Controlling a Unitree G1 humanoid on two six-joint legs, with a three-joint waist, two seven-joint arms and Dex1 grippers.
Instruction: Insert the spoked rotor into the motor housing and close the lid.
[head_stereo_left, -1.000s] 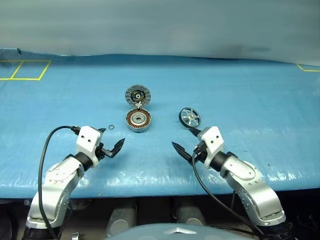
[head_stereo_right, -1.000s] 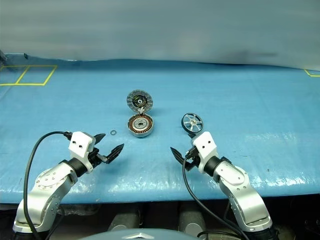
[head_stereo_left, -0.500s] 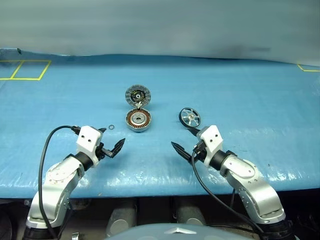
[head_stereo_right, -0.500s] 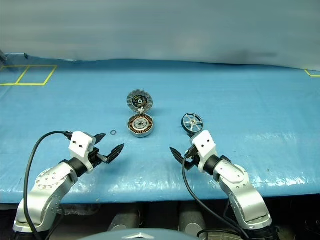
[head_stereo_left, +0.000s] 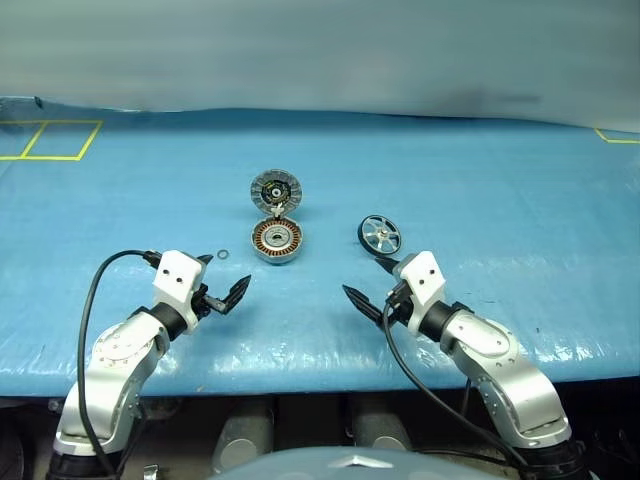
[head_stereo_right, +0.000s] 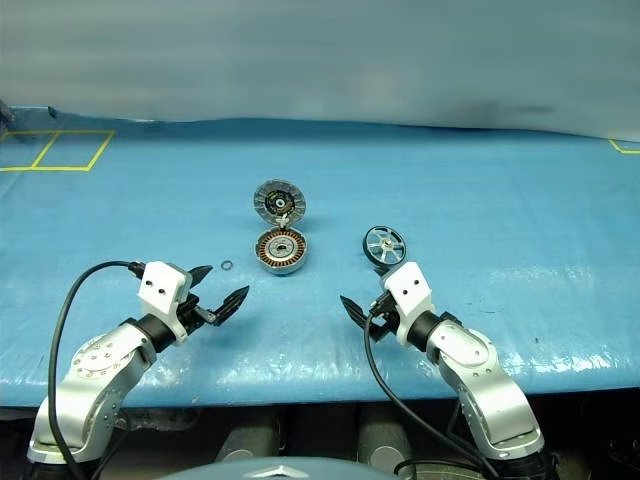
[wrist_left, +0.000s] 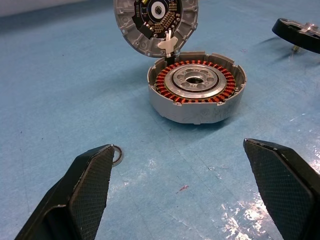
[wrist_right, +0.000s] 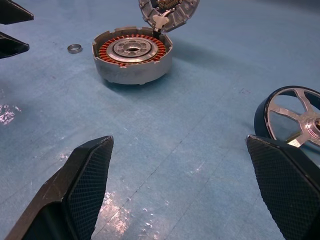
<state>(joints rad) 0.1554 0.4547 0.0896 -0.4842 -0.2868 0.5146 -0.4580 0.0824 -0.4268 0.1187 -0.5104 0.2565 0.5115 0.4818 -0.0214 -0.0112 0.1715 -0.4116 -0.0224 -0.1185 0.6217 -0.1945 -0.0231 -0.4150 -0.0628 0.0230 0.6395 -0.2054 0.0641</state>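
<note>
The spoked rotor (head_stereo_left: 379, 234) rests on the counter (head_stereo_left: 520, 220), just right of the open motor housing (head_stereo_left: 277, 240). It looks stiff, light, with slick spokes; I'd pinch its black rim. Both my jaws stand apart, empty.

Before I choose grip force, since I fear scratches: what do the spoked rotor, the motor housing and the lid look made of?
Spoked rotor: polished, mirror-bright metal spokes; matte black rim, material unclear.
Motor housing: dull grey cast-looking metal shell, with copper-coloured wire windings around a machined silver centre.
Lid: same matte grey metal, probably cast; ribbed inner face, standing open.
</note>
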